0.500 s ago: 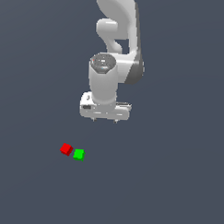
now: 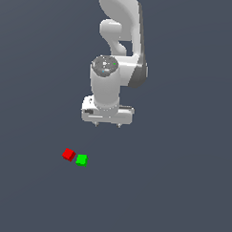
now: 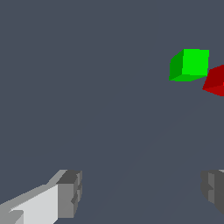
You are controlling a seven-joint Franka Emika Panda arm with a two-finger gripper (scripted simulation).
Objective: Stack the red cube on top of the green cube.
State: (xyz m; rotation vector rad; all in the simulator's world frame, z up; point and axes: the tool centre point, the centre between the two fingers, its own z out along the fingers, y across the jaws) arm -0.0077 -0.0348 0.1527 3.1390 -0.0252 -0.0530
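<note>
The red cube (image 2: 68, 154) lies on the grey floor, and the green cube (image 2: 81, 160) sits right beside it on the exterior view's right, almost touching. My gripper (image 2: 107, 124) hangs above the floor, off to the exterior view's right of both cubes, open with nothing between its fingers. In the wrist view the green cube (image 3: 189, 64) and part of the red cube (image 3: 216, 80) show well ahead of the two spread fingers (image 3: 70, 192), with the red cube cut off by the picture's edge.
The white arm (image 2: 118, 46) rises behind the gripper. A plain dark grey floor (image 2: 172, 187) lies all around.
The gripper has shifted slightly toward the cubes; the cubes have not moved.
</note>
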